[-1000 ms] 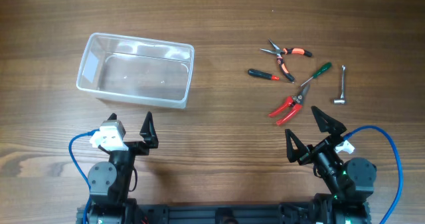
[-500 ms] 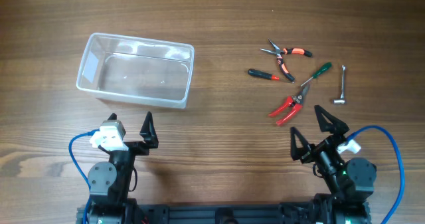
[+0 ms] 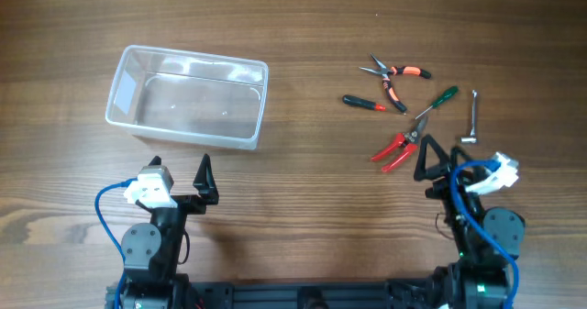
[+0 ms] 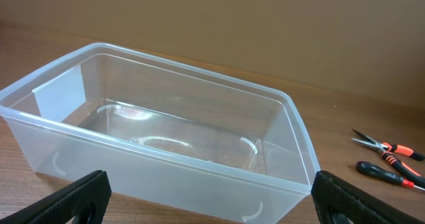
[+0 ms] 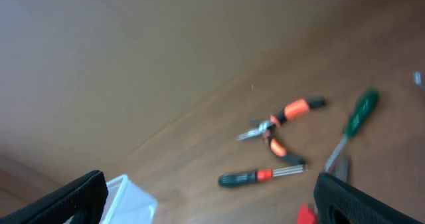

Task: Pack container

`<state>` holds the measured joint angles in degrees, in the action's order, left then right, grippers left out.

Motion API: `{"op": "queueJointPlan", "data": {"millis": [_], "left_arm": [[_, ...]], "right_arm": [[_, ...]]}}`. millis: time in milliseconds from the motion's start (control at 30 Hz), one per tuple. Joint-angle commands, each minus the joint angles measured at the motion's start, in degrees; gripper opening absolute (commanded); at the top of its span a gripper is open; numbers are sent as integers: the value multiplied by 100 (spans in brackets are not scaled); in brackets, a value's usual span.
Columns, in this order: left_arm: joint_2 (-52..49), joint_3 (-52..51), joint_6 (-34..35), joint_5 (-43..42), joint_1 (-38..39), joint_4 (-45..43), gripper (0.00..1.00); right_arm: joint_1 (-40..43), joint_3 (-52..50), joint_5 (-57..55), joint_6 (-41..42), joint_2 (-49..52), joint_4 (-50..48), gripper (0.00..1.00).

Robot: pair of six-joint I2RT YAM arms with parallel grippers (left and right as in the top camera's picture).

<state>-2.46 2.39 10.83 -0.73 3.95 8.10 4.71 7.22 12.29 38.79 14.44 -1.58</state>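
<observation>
The container [image 3: 188, 96] is a clear, empty plastic tub at the left of the table. It fills the left wrist view [image 4: 166, 131], and one corner shows in the right wrist view [image 5: 126, 201]. My left gripper [image 3: 179, 164] is open and empty, just in front of the tub's near wall [image 4: 212, 201]. Hand tools lie at the right: orange-handled pliers [image 3: 396, 75], a black-and-red screwdriver [image 3: 363, 102], a green-handled screwdriver [image 3: 436, 103], red-handled pliers [image 3: 394, 148] and a silver wrench [image 3: 471, 118]. My right gripper [image 3: 440, 164] is open and empty [image 5: 212, 207], beside the red pliers.
The wooden table [image 3: 303, 34] runs bare between the tub and the tools. The right wrist view is blurred and tilted; it shows the orange pliers [image 5: 282, 121], the black-and-red screwdriver [image 5: 259, 176] and the green screwdriver [image 5: 355, 121].
My right arm has lifted and turned, bringing its gripper forward and to the right, close to the red pliers. The left arm, tub and tools have not moved.
</observation>
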Motion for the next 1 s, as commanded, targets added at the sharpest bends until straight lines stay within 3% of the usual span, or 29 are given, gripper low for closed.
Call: {"op": "queueJointPlan", "data": {"millis": [0, 67, 133, 267, 400, 567, 733, 967], "left_arm": [[9, -24, 52, 15, -33, 2, 100], [9, -24, 52, 15, -33, 2, 100], [9, -24, 52, 15, -33, 2, 100], [9, -24, 52, 15, -33, 2, 100], [9, -24, 52, 15, -33, 2, 100], [9, -24, 52, 15, -33, 2, 100], [9, -26, 52, 15, -33, 2, 100], [9, -26, 52, 15, -33, 2, 100]], "right_arm": [[17, 601, -131, -411, 761, -588, 99], [17, 1014, 11, -468, 1174, -822, 100], [17, 1834, 393, -1187, 1856, -796, 99], [17, 3582, 881, -1674, 3198, 229, 99], [-37, 6096, 1552, -1735, 4996, 2667, 99], [-295, 8391, 1137, -2190, 6782, 5021, 100], [-254, 8738, 1224, -2472, 7711, 5254, 100], [-680, 8723, 1362, -3383, 8105, 5320, 99]]}}
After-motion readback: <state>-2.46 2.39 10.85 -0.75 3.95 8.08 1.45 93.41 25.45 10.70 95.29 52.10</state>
